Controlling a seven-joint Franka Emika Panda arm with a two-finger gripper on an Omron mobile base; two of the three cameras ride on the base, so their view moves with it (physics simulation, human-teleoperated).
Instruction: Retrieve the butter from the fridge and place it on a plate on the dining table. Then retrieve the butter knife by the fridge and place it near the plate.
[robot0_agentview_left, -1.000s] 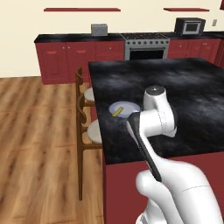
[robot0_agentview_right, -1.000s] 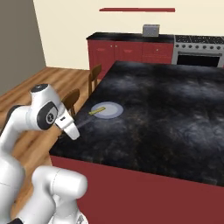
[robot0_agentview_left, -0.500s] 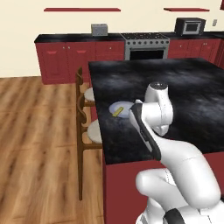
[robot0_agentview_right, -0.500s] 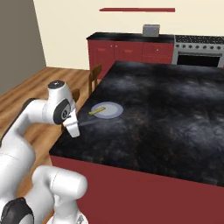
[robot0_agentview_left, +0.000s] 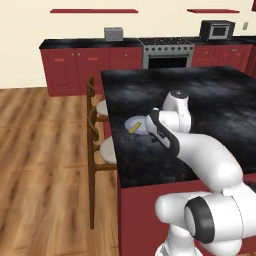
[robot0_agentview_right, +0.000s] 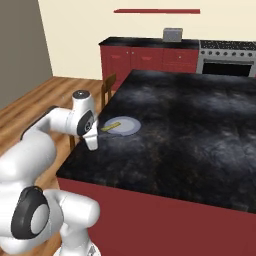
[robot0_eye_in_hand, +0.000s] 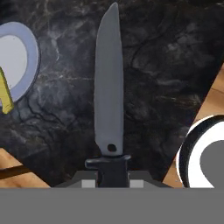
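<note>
My gripper (robot0_eye_in_hand: 113, 177) is shut on the dark handle of the butter knife (robot0_eye_in_hand: 108, 100), whose grey blade points away over the dining table (robot0_eye_in_hand: 166, 65). In the base views the gripper (robot0_agentview_left: 158, 139) (robot0_agentview_right: 93, 144) hovers low over the black marbled top (robot0_agentview_left: 200, 100) (robot0_agentview_right: 190, 125), near its chair-side edge. It is just beside the plate (robot0_agentview_left: 141, 123) (robot0_agentview_right: 127, 125) (robot0_eye_in_hand: 31, 57). The yellow butter (robot0_agentview_left: 134, 127) (robot0_agentview_right: 111, 127) (robot0_eye_in_hand: 4, 94) lies on that plate. The fridge is out of view.
Wooden chairs (robot0_agentview_left: 95, 135) stand against the island's edge by the plate. Red cabinets with a black counter (robot0_agentview_left: 90, 45), a stove (robot0_agentview_left: 165, 50) and a microwave (robot0_agentview_left: 216, 30) line the back wall. Wooden floor lies to the left.
The arm's elbow has come up higher, and the hand with the knife has edged a little toward the plate. The plate and the butter have not moved.
</note>
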